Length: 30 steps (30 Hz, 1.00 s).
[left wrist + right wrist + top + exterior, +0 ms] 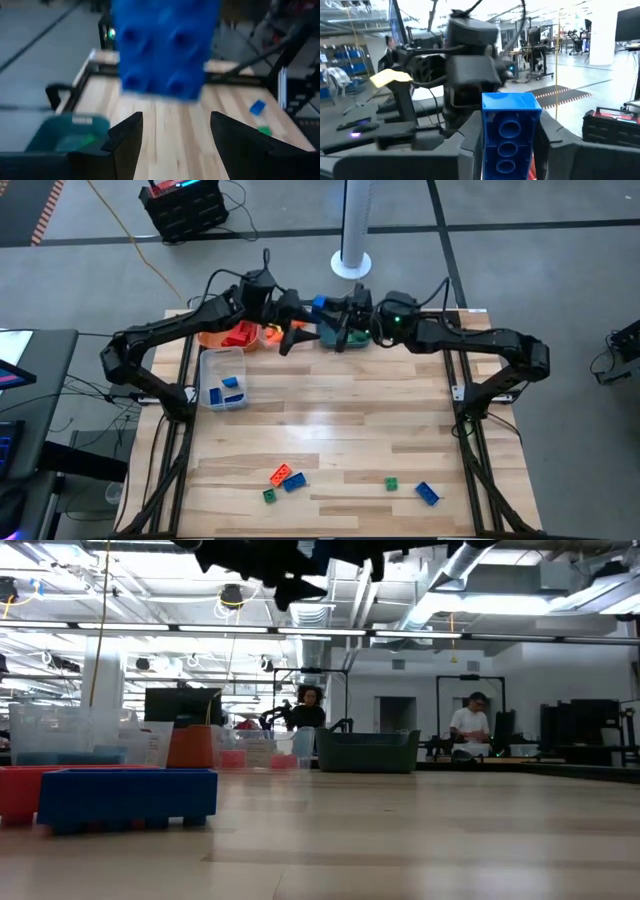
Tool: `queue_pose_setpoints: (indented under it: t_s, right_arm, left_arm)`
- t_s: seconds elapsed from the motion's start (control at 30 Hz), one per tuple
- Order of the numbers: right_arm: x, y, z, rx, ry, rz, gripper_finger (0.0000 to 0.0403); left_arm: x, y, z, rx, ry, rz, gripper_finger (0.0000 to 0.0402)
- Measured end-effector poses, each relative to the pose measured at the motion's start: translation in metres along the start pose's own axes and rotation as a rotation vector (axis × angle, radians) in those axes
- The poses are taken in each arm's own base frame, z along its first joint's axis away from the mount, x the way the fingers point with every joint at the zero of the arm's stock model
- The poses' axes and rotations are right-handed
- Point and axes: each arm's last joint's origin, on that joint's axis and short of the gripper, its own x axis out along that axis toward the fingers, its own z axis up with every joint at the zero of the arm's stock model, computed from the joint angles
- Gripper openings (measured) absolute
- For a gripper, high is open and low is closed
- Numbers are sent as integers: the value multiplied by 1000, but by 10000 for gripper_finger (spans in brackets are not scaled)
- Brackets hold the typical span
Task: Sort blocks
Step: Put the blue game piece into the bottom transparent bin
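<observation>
Fingers of my right pincer [509, 150] are pressing on either side of a blue studded plastic toy brick [510, 132], which is standing upright between them with its hollow underside facing my wrist camera. As far as I can tell they are clamping it. I am holding it in the air at the far edge of the light wooden slatted table [340, 430], over the dark teal plastic bin [367, 752].

My left pincer [175, 135] is facing it from the other side, close by. Its two dark fingers [125, 145] are standing apart with nothing between them, and the blue brick is hanging just beyond their tips.

To the left of the teal bin, under my left arm, the round orange plastic bin [212, 339] is holding red bricks [240, 333]. Next to that, nearer the table's left edge, the clear rectangular plastic bin [205, 375] is holding a few small blue bricks [232, 383].

Well apart from the bins, loose bricks are lying along the near side of the table. An orange brick [280, 474] is touching another blue brick [294, 482], with a little green brick [269, 496] just beside them. Farther right, a second green brick [391, 483] is sitting near a third blue brick [427, 493].

Beyond the table, two people [308, 710] are sitting in the room.
</observation>
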Motion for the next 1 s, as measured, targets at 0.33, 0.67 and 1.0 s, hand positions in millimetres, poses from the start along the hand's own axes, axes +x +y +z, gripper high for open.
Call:
queue_pose_setpoints:
  t_s: [0.33,0.67,1.0]
  right_arm:
    - [0,10,0,7,-7,50,106]
    - [-1,11,-1,11,-1,53,126]
    - [-13,-9,10,-15,49,-17,272]
  left_arm:
    - [-1,-1,17,-20,-150,4,228]
    - [0,-4,20,-14,-177,-11,125]
    - [-64,-21,15,-155,29,75,125]
